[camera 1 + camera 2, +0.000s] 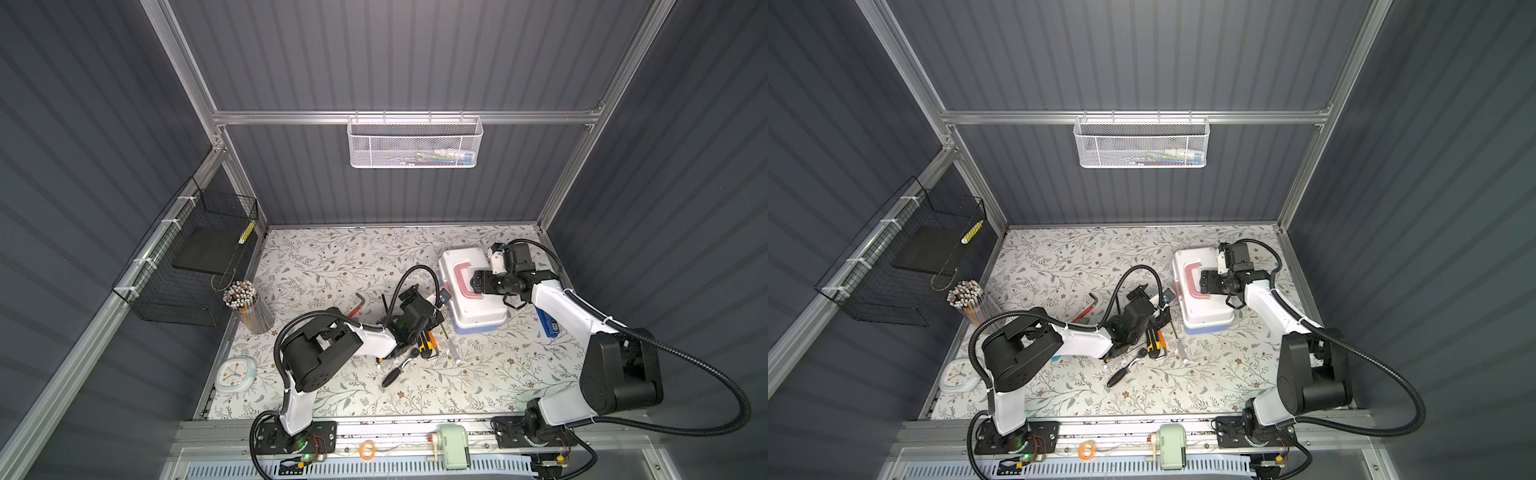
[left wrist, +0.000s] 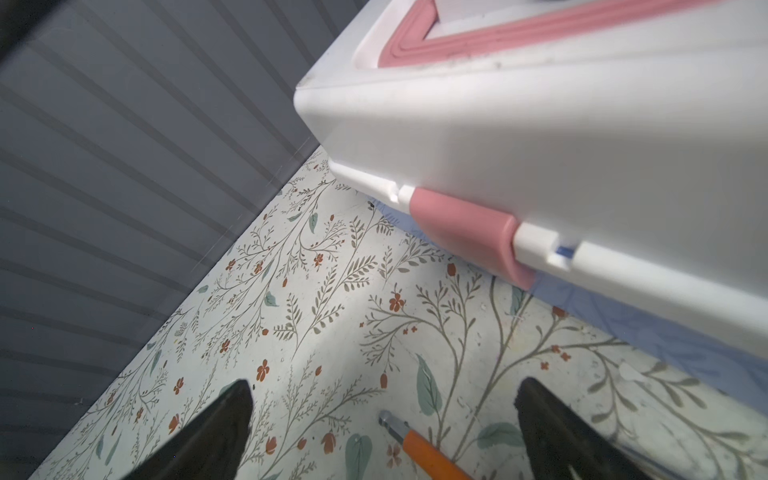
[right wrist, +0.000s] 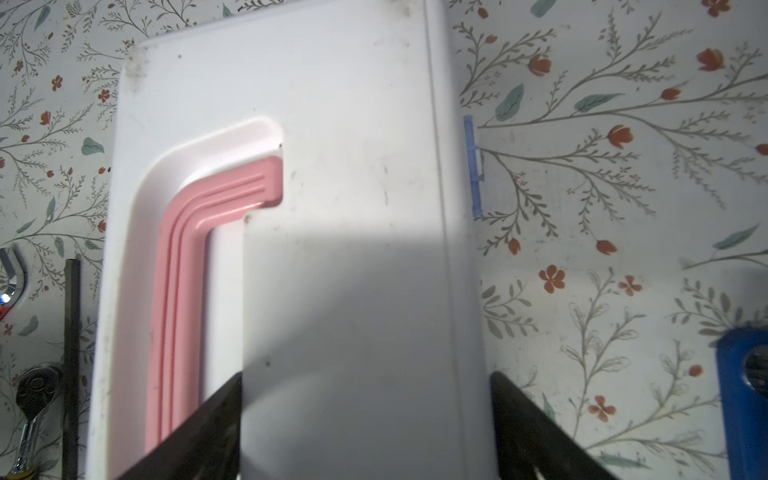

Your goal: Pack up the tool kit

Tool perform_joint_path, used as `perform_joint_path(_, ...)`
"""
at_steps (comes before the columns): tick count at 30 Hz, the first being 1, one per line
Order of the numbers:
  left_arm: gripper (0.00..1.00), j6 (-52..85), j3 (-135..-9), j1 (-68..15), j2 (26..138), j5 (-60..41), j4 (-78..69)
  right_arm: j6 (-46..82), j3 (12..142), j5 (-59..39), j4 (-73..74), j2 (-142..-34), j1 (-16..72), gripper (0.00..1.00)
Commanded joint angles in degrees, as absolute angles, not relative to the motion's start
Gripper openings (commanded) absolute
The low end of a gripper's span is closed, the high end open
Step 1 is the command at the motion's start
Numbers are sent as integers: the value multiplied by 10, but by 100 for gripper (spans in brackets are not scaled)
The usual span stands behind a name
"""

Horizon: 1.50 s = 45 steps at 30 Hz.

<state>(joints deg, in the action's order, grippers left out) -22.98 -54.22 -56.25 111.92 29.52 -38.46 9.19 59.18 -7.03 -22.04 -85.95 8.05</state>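
Far right on the tabletop (image 1: 332, 257), tool kit (image 1: 471, 286) sits closed. My right end effector (image 3: 365, 378), spread, straddles its lid (image 3: 353, 124), likely steadying it; left end effector (image 2: 384, 386), spread, faces the latch (image 2: 469, 232). Tools (image 1: 426, 349) lie loose.

Grey ribbed walls (image 1: 415, 62) on 3 sides, aluminium frame (image 1: 291, 117) at the joins. Table (image 1: 332, 257) w/ floral cover, light even, shadows soft. White mesh basket (image 1: 415, 145) hangs on frame's back rail. Black wire basket (image 1: 174, 299) on left wall, nr table's back-left corner.
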Motion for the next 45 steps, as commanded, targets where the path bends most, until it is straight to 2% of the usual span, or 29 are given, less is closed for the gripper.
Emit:
perform_joint_path(1,100,-264,-556,-560,1137,297,-418,97,582,-87,-284,-877,82,93)
perform_joint_path(11,92,-296,-555,-560,1153,276,-447,97,586,-88,-280,-874,82,94)
perform_joint_path(22,84,-327,-573,-560,1194,269,-476,91,596,-94,-275,-895,81,90)
perform_joint_path(37,85,-327,-566,-560,1226,241,-561,76,583,-107,-271,-905,72,73)
perform_joint_path(45,87,-324,-581,-561,1248,260,-585,72,581,-112,-270,-910,69,65)
